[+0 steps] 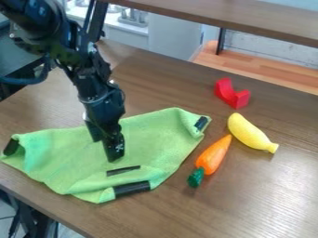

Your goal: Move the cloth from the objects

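Cloth (155,139) lies beside the carrot (213,155), near the tabletop's (267,200) lower-left edge. With my gripper's (105,150) fingers apart, I should lift straight up, snagging no fabric.

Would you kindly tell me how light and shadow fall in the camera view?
In the camera view, pale glare spreads over the tabletop at lower right, soft faint shadows edge the carrot and banana, and the black arm shows small bright highlights.

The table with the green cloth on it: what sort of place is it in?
Probably a robotics lab or workroom: a black robot arm hangs over the table, where a toy-like carrot and banana lie.
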{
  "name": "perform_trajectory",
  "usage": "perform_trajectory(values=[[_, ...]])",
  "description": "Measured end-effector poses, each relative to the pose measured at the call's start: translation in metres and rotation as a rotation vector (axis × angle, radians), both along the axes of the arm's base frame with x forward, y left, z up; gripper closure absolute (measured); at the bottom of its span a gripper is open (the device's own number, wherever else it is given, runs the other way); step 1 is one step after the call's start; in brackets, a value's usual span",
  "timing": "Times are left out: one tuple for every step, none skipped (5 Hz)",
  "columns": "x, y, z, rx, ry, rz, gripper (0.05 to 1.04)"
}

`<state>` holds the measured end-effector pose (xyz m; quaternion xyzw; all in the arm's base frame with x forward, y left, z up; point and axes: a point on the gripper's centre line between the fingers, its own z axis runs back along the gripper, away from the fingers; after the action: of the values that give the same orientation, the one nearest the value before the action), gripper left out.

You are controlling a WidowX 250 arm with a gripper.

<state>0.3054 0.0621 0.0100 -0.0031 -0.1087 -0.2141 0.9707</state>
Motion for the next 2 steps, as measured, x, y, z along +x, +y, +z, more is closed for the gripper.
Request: perform_trajectory(values=[[0.022,0.007,0.0,0.005,-0.028,0.032,0.083],[0.051,0.015,0.001,-0.003,-0.032,0.08,0.083]])
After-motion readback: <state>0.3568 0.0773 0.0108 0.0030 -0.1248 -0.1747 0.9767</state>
